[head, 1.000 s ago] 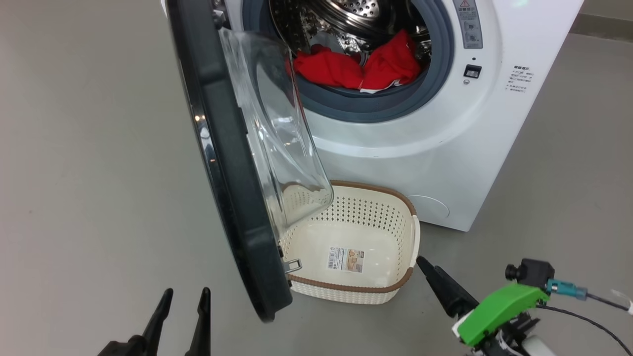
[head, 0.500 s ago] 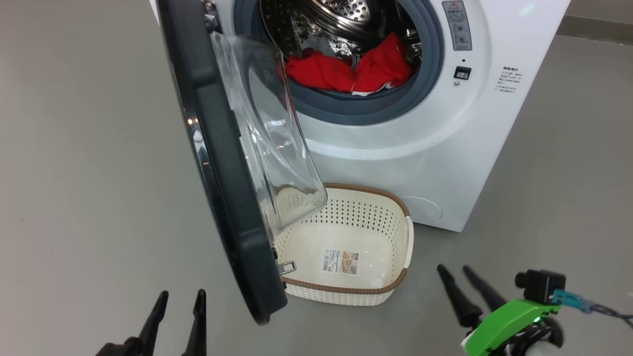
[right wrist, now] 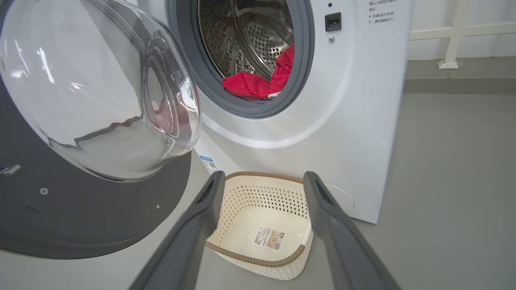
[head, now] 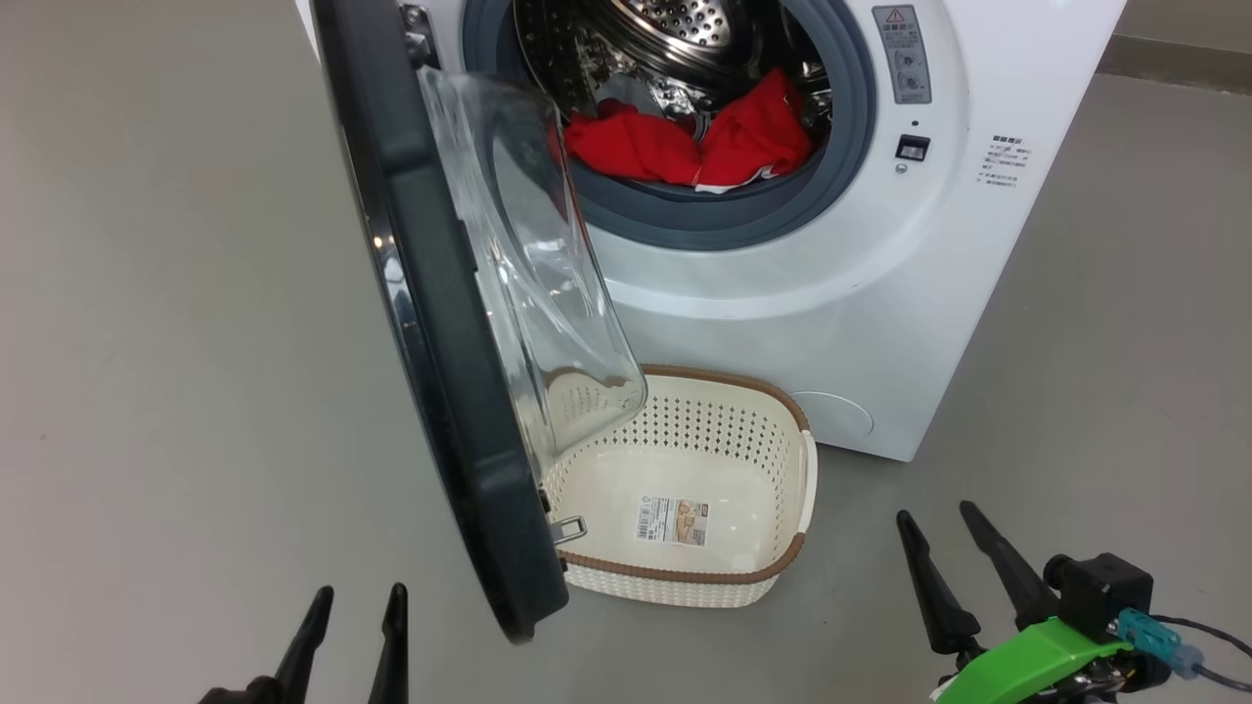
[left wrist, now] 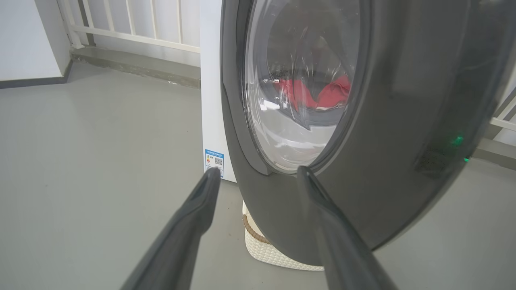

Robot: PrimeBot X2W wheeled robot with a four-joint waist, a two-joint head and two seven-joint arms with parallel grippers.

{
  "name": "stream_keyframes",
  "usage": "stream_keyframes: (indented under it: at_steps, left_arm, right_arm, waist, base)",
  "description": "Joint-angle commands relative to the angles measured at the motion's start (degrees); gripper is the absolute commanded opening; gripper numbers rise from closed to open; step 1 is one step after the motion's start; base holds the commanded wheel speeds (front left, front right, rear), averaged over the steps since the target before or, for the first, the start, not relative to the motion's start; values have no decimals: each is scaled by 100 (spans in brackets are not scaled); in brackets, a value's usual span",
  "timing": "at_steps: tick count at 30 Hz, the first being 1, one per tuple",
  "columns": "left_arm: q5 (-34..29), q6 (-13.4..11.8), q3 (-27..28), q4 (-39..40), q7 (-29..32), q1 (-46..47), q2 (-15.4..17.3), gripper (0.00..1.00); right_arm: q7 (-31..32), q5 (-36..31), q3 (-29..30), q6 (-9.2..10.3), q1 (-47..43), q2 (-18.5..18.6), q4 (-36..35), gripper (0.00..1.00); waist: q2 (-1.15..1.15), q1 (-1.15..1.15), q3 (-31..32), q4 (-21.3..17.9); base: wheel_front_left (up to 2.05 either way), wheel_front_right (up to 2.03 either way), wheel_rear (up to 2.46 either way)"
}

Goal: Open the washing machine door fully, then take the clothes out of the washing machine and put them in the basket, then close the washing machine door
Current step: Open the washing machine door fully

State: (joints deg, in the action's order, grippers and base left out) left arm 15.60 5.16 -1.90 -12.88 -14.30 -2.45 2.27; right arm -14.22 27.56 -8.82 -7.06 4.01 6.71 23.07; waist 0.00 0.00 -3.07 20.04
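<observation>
Grey floor (head: 147, 293) is seen around the washing machine (head: 831, 293) in the head view. Its door (head: 430, 323) is swung out edge-on, overhanging the left part of the basket (head: 782, 562) set before the machine. The clothes (head: 685, 147) lie in the drum. The left gripper (head: 359, 591) and right gripper (head: 935, 511) are both spread. From the left wrist, the opening is blocked by the door's outer face and the clothes are glimpsed through its glass. A blue sticker (left wrist: 214, 161) is shown on the machine's side. From the right wrist, the drum is seen directly.

Part of basket (head: 685, 593) behind door (head: 445, 332)
</observation>
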Motion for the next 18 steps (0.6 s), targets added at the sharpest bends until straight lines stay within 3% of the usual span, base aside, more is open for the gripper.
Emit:
stream_keyframes:
  at_steps: [1,6,18]
  left_arm:
    - [-60,40,193,140,-70,83,61,100]
    - [-65,30,197,182,-70,86,61,100]
    - [-55,-18,202,245,-70,81,61,100]
  right_arm:
    - [-77,-279,38,-43,-63,-47,-294,100]
    - [-77,-753,370,-43,-324,-235,-595,100]
    - [-77,-916,419,-43,-466,-360,-591,100]
  waist:
    - [0,0,5,1]
    - [0,0,26,10]
    - [0,0,18,14]
  base:
    - [0,0,0]
    - [0,0,0]
    - [0,0,0]
